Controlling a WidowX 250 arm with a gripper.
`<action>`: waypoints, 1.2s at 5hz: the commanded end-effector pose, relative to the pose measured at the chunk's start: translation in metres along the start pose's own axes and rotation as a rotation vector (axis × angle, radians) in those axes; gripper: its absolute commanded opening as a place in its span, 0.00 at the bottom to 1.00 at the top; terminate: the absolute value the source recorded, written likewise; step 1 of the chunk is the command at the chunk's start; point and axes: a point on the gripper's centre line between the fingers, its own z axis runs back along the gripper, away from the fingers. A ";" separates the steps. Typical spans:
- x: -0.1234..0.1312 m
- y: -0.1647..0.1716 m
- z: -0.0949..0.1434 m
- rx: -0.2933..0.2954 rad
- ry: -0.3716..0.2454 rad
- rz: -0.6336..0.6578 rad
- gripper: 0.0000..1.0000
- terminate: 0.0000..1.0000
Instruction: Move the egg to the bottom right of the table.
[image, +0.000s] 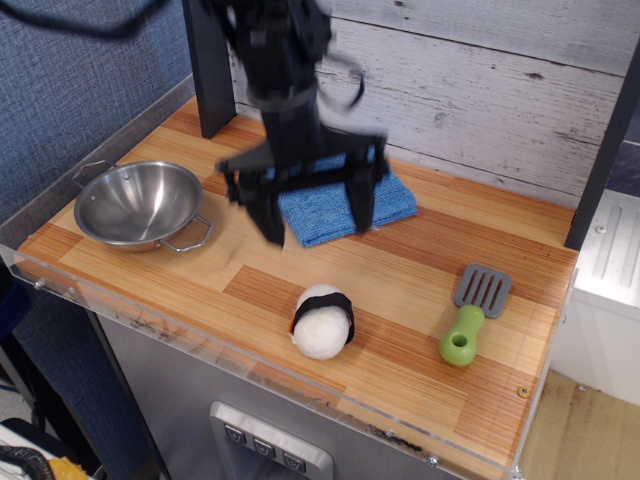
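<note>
Gripper hangs above the table, motion-blurred, fingers spread wide apart with nothing between them. One finger on the bowl side, the other on the spatula side.

Egg sits on the table below and slightly toward the front edge from the gripper, clear of both fingers, not touched. White fuzzy, black band around it, band tilted. It rests near the front acrylic edge, roughly mid-width of the table, not in the front right corner.

Blue cloth lies flat directly behind and under the gripper, partly covered by the fingers in this view. Steel bowl is off to the gripper's side toward the table's left end, upright, handles showing, well apart from the egg. Green-handled spatula is on the opposite side of the gripper, toward the right end, lying flat with the grey slotted head pointing to the back wall and the green handle toward the front; it is near the egg but not touching.

Dark upright post stands behind the gripper at the back of the table. Arm above the gripper is heavily blurred, detail not readable.
</note>
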 end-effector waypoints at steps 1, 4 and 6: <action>0.013 -0.003 0.045 -0.077 -0.094 0.009 1.00 0.00; 0.013 -0.003 0.045 -0.077 -0.094 0.009 1.00 0.00; 0.013 -0.003 0.045 -0.077 -0.094 0.009 1.00 1.00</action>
